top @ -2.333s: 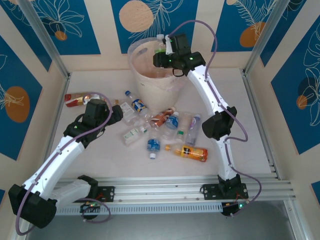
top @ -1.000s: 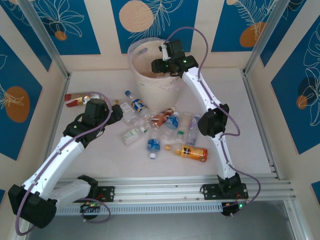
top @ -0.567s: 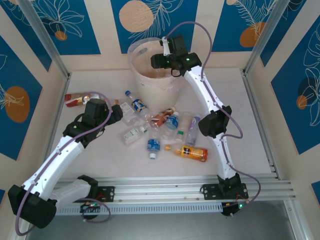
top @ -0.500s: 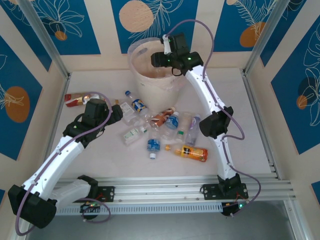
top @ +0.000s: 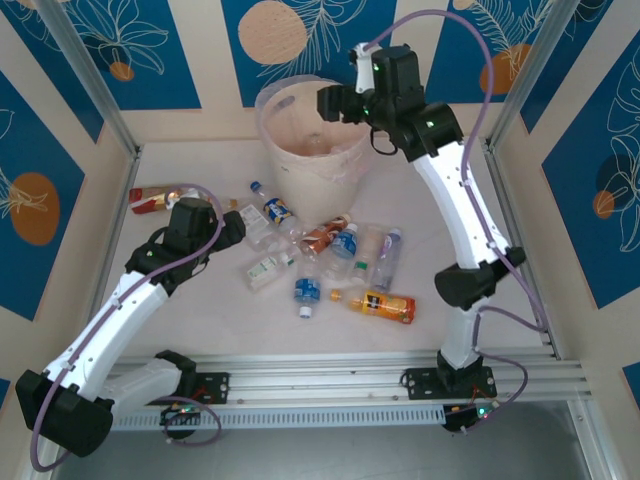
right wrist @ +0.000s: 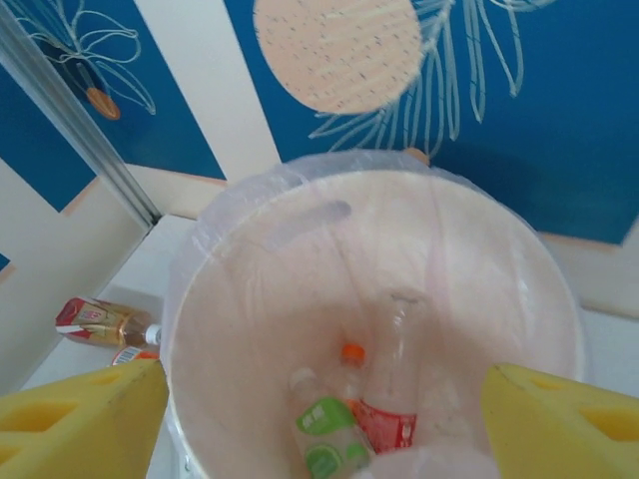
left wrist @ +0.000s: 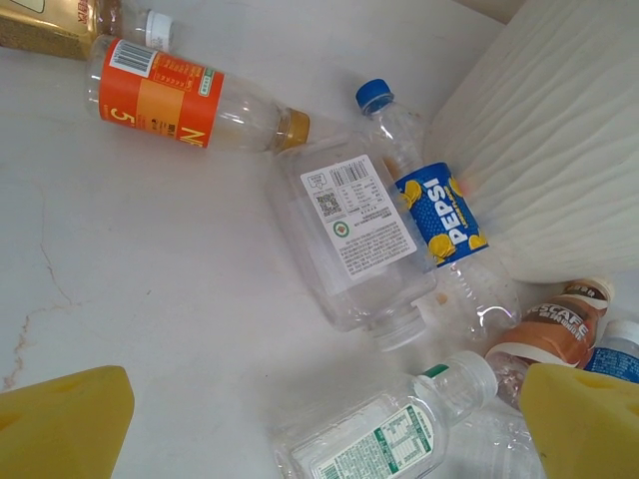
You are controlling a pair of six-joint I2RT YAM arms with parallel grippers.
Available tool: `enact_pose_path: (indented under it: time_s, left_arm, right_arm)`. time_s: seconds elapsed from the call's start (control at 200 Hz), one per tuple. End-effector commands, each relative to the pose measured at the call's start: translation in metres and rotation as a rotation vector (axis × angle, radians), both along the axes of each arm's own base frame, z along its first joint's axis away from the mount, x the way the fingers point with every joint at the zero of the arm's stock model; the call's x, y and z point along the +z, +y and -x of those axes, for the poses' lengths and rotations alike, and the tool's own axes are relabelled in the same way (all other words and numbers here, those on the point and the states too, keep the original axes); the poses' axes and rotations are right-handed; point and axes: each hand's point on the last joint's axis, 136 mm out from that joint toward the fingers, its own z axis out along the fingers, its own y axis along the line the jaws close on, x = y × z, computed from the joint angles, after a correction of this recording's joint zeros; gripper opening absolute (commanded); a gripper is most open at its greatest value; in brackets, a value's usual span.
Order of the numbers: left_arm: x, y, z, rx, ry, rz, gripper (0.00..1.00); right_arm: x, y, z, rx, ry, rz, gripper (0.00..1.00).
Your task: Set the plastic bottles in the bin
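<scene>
Where the left claw [left wrist: 324, 389] hangs: above the plastic bottles [top: 345, 245] strewn on the table [left wrist: 150, 259], yellow fingers [left wrist: 60, 424] spread wide, nothing between them.
Gold-labelled bottle [left wrist: 45, 25]: far ahead and to the claw's left; white cap, writing cut off at the frame edge.
Orange-labelled bottle [left wrist: 165, 98]: ahead-left of the claw, lying flat; barcode and a large "5" on the label.
Clear bottle [left wrist: 349, 244]: straight ahead of the claw; white label with QR code and barcode, small print too fine to read.
Pepsi bottle [left wrist: 434, 215]: ahead-right, against the clear bottle's side; blue label reading "PEPSI", blue cap, lying just beside the bin [left wrist: 559, 120] wall.
Green-trimmed bottle [left wrist: 384, 434]: below the claw, between the two fingers; white label with a table of print, unreadable.
Brown bottle [left wrist: 554, 324]: just ahead of the right-hand finger; "ESCAFE" shows on its label.
Blue-labelled bottle [left wrist: 614, 359]: beside the brown bottle, at the frame edge.
Right claw [right wrist: 324, 369]: poised over the bin's mouth, fingers far apart and gripping nothing.
Liner bag [right wrist: 230, 200]: clear, draped over the bin's rim.
Bin contents: directly below the right claw, a green-labelled bottle [right wrist: 324, 439], a clear red-labelled bottle [right wrist: 384, 409] touching it, and an orange cap [right wrist: 351, 352]; no writing legible.
</scene>
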Motion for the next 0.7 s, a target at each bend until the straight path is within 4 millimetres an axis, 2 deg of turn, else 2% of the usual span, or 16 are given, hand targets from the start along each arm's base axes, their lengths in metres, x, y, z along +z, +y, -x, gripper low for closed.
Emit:
enact_pose_path:
  time_s: [0.0, 0.08, 0.19, 0.38, 0.53, 0.695]
  left_arm:
    - [0.011, 0.000, 0.000, -0.019, -0.011, 0.000, 0.99]
    - [0.007, -0.002, -0.001, -0.021, 0.004, 0.003, 1.00]
    - [-0.001, -0.010, -0.001, -0.060, 0.030, 0.015, 0.99]
    - [-0.016, -0.038, 0.000, -0.261, 0.098, 0.000, 1.00]
    - [-0.036, -0.058, 0.005, -0.468, 0.229, -0.113, 0.99]
    - [-0.068, -0.075, 0.015, -0.615, 0.367, -0.317, 0.98]
  right_arm:
    - [-0.027, -0.025, 0.017, -0.095, 0.087, 0.038, 0.86]
    - [-0.042, -0.040, 0.037, -0.130, 0.111, 0.043, 0.90]
    - [-0.062, -0.062, 0.066, -0.175, 0.143, 0.045, 1.00]
    - [-0.109, -0.103, 0.115, -0.280, 0.232, 0.065, 0.99]
    - [-0.146, -0.135, 0.145, -0.382, 0.319, 0.091, 0.99]
    - [-0.164, -0.157, 0.166, -0.458, 0.351, 0.096, 0.99]
